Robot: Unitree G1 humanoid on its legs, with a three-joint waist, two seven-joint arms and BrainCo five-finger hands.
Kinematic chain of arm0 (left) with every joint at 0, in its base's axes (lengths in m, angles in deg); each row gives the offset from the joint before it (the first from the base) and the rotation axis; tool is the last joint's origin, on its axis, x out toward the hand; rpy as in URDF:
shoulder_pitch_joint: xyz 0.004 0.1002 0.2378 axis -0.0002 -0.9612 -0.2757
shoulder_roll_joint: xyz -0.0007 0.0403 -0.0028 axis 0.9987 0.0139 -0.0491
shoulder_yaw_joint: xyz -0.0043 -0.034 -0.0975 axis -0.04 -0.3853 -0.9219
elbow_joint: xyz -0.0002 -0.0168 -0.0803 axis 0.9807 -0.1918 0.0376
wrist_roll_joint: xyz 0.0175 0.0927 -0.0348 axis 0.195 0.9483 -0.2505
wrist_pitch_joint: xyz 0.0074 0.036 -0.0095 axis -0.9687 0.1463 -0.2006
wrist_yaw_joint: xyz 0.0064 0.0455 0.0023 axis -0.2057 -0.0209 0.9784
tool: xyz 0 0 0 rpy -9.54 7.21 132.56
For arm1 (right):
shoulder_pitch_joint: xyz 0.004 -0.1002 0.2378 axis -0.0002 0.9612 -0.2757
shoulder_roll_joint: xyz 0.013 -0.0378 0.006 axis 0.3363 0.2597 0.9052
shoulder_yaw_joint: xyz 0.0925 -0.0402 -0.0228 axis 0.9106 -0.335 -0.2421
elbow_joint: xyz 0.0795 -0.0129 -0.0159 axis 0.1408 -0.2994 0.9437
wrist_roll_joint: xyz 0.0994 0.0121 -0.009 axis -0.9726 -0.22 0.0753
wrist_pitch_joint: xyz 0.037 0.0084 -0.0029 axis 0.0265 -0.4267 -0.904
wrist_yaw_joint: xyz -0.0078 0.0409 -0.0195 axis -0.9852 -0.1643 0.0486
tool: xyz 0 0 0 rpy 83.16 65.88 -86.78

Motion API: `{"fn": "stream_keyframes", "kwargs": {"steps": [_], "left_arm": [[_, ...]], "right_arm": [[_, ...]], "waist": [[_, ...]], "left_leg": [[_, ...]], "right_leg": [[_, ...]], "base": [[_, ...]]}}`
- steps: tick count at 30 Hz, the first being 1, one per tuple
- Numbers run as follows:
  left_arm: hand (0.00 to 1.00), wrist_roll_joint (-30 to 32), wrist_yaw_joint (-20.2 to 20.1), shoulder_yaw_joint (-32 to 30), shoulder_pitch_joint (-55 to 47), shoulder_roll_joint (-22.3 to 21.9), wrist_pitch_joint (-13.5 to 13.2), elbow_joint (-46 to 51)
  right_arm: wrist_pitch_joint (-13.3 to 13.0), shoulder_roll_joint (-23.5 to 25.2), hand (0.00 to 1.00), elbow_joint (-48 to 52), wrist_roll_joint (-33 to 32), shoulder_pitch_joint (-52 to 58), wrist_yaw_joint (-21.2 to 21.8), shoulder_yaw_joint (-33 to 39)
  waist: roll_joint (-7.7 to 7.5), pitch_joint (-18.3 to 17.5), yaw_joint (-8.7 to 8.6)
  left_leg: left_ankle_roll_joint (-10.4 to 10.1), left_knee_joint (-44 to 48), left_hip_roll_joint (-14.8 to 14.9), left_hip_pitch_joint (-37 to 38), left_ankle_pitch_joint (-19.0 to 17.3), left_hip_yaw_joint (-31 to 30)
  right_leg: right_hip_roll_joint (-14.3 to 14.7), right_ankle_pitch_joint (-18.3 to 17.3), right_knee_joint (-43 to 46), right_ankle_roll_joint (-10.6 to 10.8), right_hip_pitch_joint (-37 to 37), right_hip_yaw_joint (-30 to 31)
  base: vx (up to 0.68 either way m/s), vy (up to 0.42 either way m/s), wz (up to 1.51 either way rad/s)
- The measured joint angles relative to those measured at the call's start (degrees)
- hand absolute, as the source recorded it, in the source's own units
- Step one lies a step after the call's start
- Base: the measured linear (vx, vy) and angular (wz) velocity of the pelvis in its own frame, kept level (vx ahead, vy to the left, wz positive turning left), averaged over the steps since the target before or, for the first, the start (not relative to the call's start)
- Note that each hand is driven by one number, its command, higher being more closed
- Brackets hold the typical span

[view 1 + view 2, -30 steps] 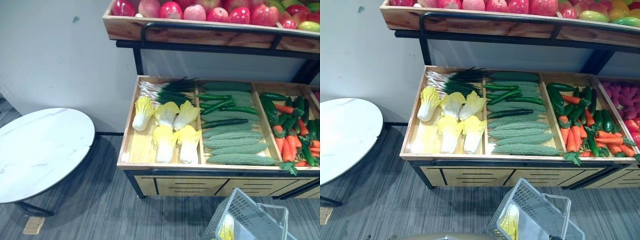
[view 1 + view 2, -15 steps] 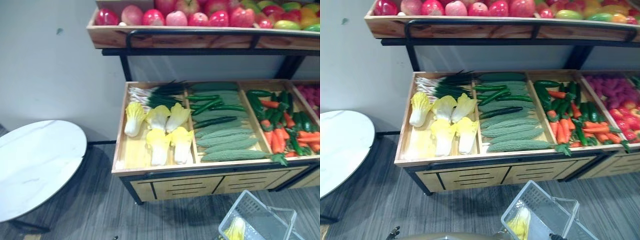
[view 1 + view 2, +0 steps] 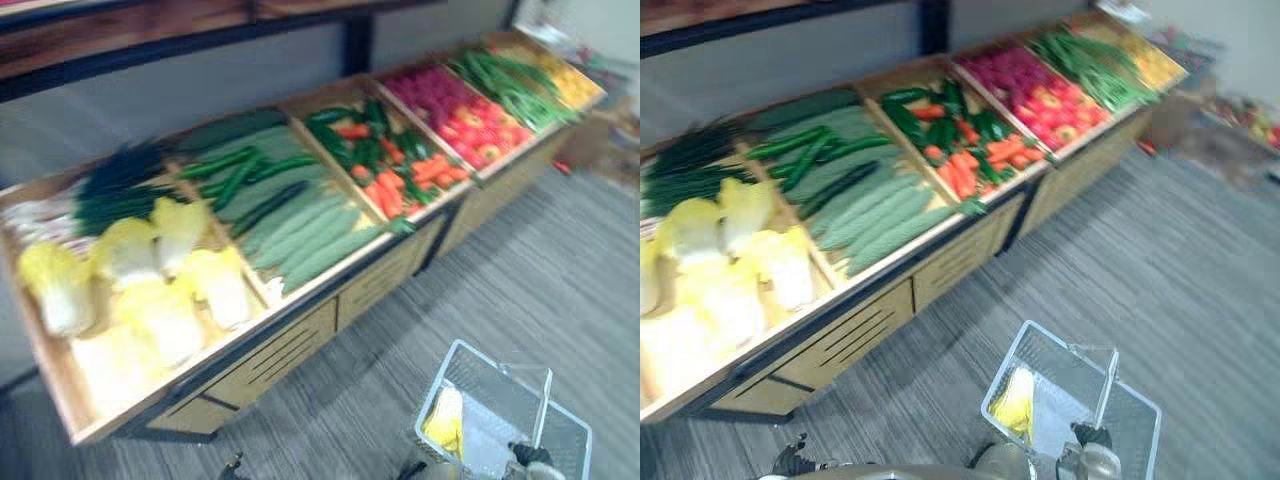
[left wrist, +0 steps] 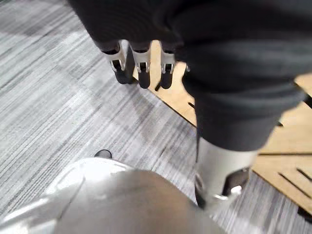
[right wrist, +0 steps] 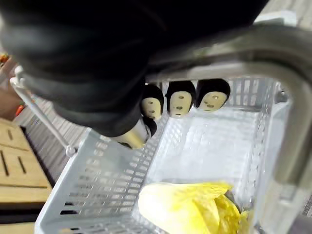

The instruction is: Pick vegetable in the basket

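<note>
now my view has swung along the vegetable stand (image 3: 285,352); my right hand (image 5: 180,101) curls round the basket (image 5: 97,187) handle (image 5: 253,68), yellow cabbage (image 5: 190,207) below it, left hand (image 4: 141,63) hanging slack.

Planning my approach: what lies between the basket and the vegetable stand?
Bare grey floor lies between the basket and the vegetable stand, as the left eye view shows.

The bottom edge at lower right cuts off my basket (image 3: 492,408) and most of my right hand (image 3: 528,457) gripping it. Its wall leaves the cabbage (image 3: 445,425) in plain view. I can't identify the yellow produce (image 3: 570,85), upper right.
</note>
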Motion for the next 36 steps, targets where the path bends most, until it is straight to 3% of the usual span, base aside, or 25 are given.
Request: {"fn": "stream_keyframes", "kwargs": {"steps": [2,4,8,10,11,13,14,15,16,19,21,22,23,27,30,32,33,36], "left_arm": [[0.0,0.0,0.1,-0.4,1.5,-1.4,0.0,-1.5],[0.0,0.0,0.1,-0.4,3.2,-2.2,0.0,-2.5],[0.0,0.0,0.8,-1.0,5.2,-2.5,0.0,-2.7],[0.0,-0.2,1.1,-1.7,5.3,-2.4,-0.1,-2.6],[0.0,-0.4,1.3,-2.2,5.3,-2.4,-0.1,-2.5],[0.0,-0.7,2.5,-1.9,5.1,-2.7,-0.2,-1.4],[0.0,-0.7,2.8,-2.0,4.8,-2.9,-0.2,-1.1],[0.0,-0.7,3.0,-1.9,4.2,-3.0,-0.2,-0.3],[0.0,-0.7,3.0,-2.0,3.9,-3.0,-0.3,0.1],[0.0,-0.7,3.1,-2.0,2.9,-3.5,-0.5,0.2],[0.0,-0.7,3.1,-2.0,2.9,-3.6,-0.5,0.1],[0.0,-0.6,3.2,-2.5,2.9,-3.8,-0.5,0.0],[0.0,-0.6,3.2,-2.7,2.8,-3.9,-0.5,-0.1],[0.0,-0.3,3.3,-2.7,2.7,-3.4,-0.5,-0.5],[0.0,-0.1,3.5,-2.3,2.8,-2.8,-0.5,-0.9],[0.0,0.0,3.8,-1.7,2.8,-2.7,-0.5,-1.2],[0.0,0.0,3.9,-0.7,2.7,-2.3,-0.5,-1.2],[0.0,0.0,3.9,0.6,2.4,0.1,-0.5,-1.1]], "right_arm": [[0.0,-0.6,1.0,0.0,0.0,-0.3,-0.1,-1.7],[0.0,-0.7,1.0,0.1,0.0,0.3,-0.1,-3.0],[0.0,-0.5,1.0,0.0,-0.2,2.6,-0.7,-5.4],[-0.1,-0.5,1.0,0.0,-0.2,2.8,-1.0,-6.7],[-0.1,-0.6,1.0,0.0,-0.2,2.7,-1.3,-7.7],[-0.5,-1.6,1.0,-0.1,-0.2,1.9,-1.3,-8.6],[-0.5,-1.8,1.0,-0.1,-0.1,1.8,-1.3,-9.4],[-0.8,-1.8,1.0,-0.2,-0.1,1.3,-1.2,-10.3],[-0.8,-1.8,1.0,-0.2,-0.1,1.4,-1.2,-10.9],[-1.1,-1.8,1.0,0.1,-0.2,1.4,-1.3,-11.7],[-1.3,-1.9,1.0,0.3,-0.2,1.5,-1.4,-11.6],[-1.3,-1.7,1.0,0.8,-0.3,2.1,-1.5,-11.6],[-1.3,-1.4,1.0,1.3,-0.3,2.3,-1.6,-11.7],[-1.4,0.2,1.0,2.5,-0.2,2.5,-1.2,-13.0],[-1.7,0.7,1.0,2.7,-0.2,2.4,-1.2,-13.9],[-2.6,0.9,1.0,2.9,-0.2,2.2,-1.2,-13.9],[-3.1,1.2,1.0,3.9,-0.2,2.1,-1.2,-13.8],[-4.0,2.5,1.0,5.3,-0.7,2.5,-1.3,-13.7]], "waist": [[1.32,-0.1,-0.13],[1.74,-0.1,-0.73],[2.21,-0.5,-2.34],[2.09,-0.3,-2.25],[1.05,0.6,-2.23],[0.89,0.7,-1.86],[0.93,0.7,-1.63],[0.97,0.7,-0.73],[1.14,0.8,-0.5],[2.47,1.4,-0.36],[3.05,1.8,-0.28],[3.16,2.2,0.18],[3.27,2.0,0.68],[1.23,1.8,2.06],[0.68,1.5,2.53],[0.88,1.5,2.56],[0.86,1.6,2.62],[-1.39,1.7,1.48]], "left_leg": [[-0.6,-0.5,1.0,0.4,0.7,3.4],[-1.6,1.3,2.4,0.8,1.5,5.5],[-1.4,12.0,9.3,1.3,1.6,6.6],[-0.4,20.7,13.6,1.2,2.4,5.0],[-0.7,24.8,14.6,-0.6,1.3,-0.1],[-3.5,23.1,6.1,-5.7,-3.4,-20.7],[-3.5,21.4,3.6,-6.3,-4.1,-24.3],[-3.9,16.4,-1.0,-7.6,-5.2,-31.5],[-3.9,13.2,-2.9,-8.3,-5.3,-35.4],[-4.1,2.7,-5.0,-10.3,-4.7,-44.3],[-3.9,-0.7,-5.5,-11.7,-3.6,-47.2],[-3.9,-1.3,-6.3,-12.3,-0.4,-48.5],[-3.5,-1.4,-7.0,-11.9,0.1,-48.3],[0.5,1.0,-10.5,-11.6,-2.0,-43.5],[2.4,0.7,-12.8,-9.7,-4.0,-42.4],[2.6,0.6,-13.0,-8.2,-5.5,-41.8],[3.3,0.5,-12.5,-6.4,-6.4,-40.5],[4.9,0.8,-13.7,-2.4,-8.3,-40.3]], "right_leg": [[4.5,-0.2,-6.9,0.2,-0.4,2.8],[6.9,-0.3,-9.6,0.0,-0.9,5.4],[11.0,-1.0,-12.3,-0.8,0.0,9.8],[12.8,-1.1,-13.2,-1.9,0.8,13.3],[13.1,-0.9,-14.1,-2.3,1.8,15.7],[12.2,-0.2,-15.0,-1.8,2.1,21.8],[12.1,0.1,-15.5,-1.4,2.0,23.7],[12.3,1.0,-16.7,-0.5,2.0,28.0],[12.4,1.4,-17.3,0.1,1.9,29.5],[13.5,2.0,-18.9,1.0,2.0,33.1],[13.5,2.4,-19.0,1.6,1.9,34.4],[13.0,2.4,-18.6,2.0,1.9,36.1],[12.5,2.6,-18.7,2.7,1.9,36.7],[8.7,5.2,-21.6,6.0,2.4,40.0],[6.6,4.2,-20.3,8.0,3.0,40.8],[6.3,2.9,-13.3,8.2,0.5,41.1],[6.1,2.5,-2.2,8.3,-4.2,41.6],[4.2,4.7,17.9,8.1,-11.7,44.2]], "base": [[0.01,-0.271,-1.39],[0.0,-0.273,-1.04],[-0.02,-0.163,-0.66],[-0.02,-0.065,-0.77],[-0.01,-0.041,-0.93],[0.0,0.004,-1.32],[0.03,0.064,-1.7],[0.04,0.089,-1.55],[0.04,0.097,-1.44],[0.05,0.151,-1.05],[0.1,0.218,-0.7],[0.11,0.238,-0.61],[0.19,0.323,-0.56],[0.21,0.282,-0.35],[0.23,0.26,-0.22],[0.14,0.146,-0.25],[0.16,0.176,-0.37],[0.2,0.142,-0.03]]}}
